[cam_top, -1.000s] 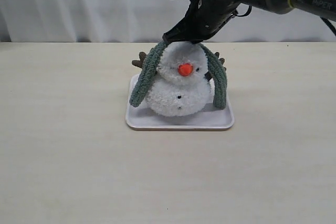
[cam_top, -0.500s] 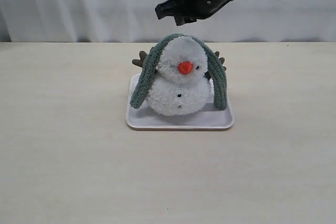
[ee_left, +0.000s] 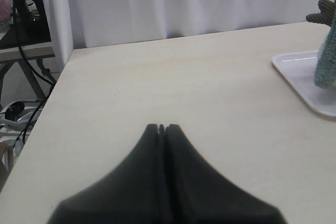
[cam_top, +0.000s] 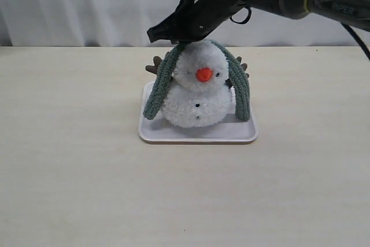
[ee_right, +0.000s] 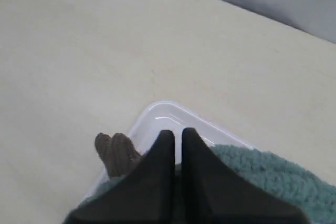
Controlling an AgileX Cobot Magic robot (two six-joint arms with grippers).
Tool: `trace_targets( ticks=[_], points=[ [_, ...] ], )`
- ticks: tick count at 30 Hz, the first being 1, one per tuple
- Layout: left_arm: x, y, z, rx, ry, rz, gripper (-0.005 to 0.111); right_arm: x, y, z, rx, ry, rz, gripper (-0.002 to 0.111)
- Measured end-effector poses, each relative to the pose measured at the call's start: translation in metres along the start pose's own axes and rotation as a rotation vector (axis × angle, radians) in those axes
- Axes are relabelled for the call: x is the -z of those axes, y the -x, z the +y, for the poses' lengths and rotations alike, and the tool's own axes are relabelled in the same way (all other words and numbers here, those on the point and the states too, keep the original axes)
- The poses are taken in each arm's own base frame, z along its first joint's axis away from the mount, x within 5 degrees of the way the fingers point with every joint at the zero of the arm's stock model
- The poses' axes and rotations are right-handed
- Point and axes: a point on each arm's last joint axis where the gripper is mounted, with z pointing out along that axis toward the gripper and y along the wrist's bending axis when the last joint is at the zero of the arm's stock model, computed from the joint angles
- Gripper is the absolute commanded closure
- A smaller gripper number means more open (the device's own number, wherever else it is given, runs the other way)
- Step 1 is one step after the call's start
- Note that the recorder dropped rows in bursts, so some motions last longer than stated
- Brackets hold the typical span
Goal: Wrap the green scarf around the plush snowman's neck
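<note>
The plush snowman [cam_top: 195,98] sits upright on a white tray [cam_top: 196,136]. The green scarf [cam_top: 162,81] lies draped over the top of its head, with one end hanging down each side to the tray, and the neck [cam_top: 186,88] shows bare white at the front. My right gripper [cam_top: 152,34] is shut and holds nothing, just above the scarf at the left of the head. In the right wrist view its fingertips [ee_right: 177,131] hover over the scarf [ee_right: 278,177], a brown twig arm [ee_right: 116,153] and the tray's rim [ee_right: 168,113]. My left gripper [ee_left: 161,127] is shut over bare table.
A white curtain hangs behind the table. In the left wrist view the tray's corner [ee_left: 299,72] and one hanging scarf end [ee_left: 326,66] lie far off to one side. The table's edge [ee_left: 55,85] shows there, with cables on the floor beyond it.
My right gripper lifted off the top of the snowman's head, then moved left and came back down near the scarf's left side. The scarf and the snowman stayed put.
</note>
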Motion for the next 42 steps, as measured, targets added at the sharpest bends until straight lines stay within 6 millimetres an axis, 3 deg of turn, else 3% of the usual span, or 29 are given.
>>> trace_targets(
  ticks=[5,21,24,28,33,37,42],
  points=[
    [0.000,0.000,0.000,0.000,0.000,0.000,0.107,-0.017,-0.012,-0.002,-0.003,-0.014,0.062,0.104],
    [0.000,0.000,0.000,0.000,0.000,0.000,0.107,-0.037,-0.028,-0.002,-0.006,-0.009,0.154,0.104],
    [0.000,0.000,0.000,0.000,0.000,0.000,0.107,-0.035,-0.026,-0.002,-0.006,-0.009,0.142,0.097],
    [0.000,0.000,0.000,0.000,0.000,0.000,0.107,-0.024,-0.016,-0.001,-0.003,-0.008,0.128,0.082],
    [0.000,0.000,0.000,0.000,0.000,0.000,0.107,0.010,0.004,0.002,-0.004,0.004,0.125,0.064],
    [0.000,0.000,0.000,0.000,0.000,0.000,0.107,0.043,0.012,0.004,-0.004,0.014,0.156,0.062],
    [0.000,0.000,0.000,0.000,0.000,0.000,0.107,0.072,0.007,0.009,-0.030,0.041,0.267,0.062]
  ],
)
